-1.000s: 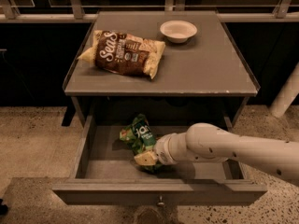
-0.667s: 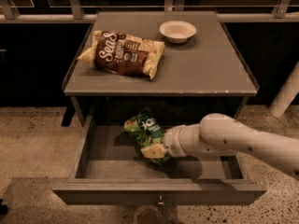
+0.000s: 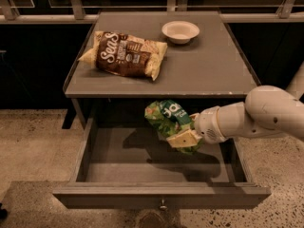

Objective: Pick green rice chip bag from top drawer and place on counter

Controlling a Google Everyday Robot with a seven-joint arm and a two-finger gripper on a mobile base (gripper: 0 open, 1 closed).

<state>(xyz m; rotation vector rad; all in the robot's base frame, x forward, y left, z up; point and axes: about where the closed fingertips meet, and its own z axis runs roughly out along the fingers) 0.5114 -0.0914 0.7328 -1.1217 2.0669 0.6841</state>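
Note:
The green rice chip bag (image 3: 167, 118) is held in the air above the open top drawer (image 3: 142, 165), just below the counter's front rim. My gripper (image 3: 184, 136) reaches in from the right on a white arm and is shut on the bag's lower right part. The bag hangs clear of the drawer floor and casts a shadow on it. The drawer's front panel has a small metal knob (image 3: 163, 204). The counter (image 3: 213, 65) is a flat dark grey tabletop above the drawer.
A larger brown-and-cream bag (image 3: 124, 55) lies on the counter's left half. A white bowl (image 3: 180, 31) stands at the counter's back, right of centre. A railing runs behind the counter. The floor is speckled stone.
My gripper has lifted the green bag up out of the drawer and moved it to the right, toward the counter's front edge.

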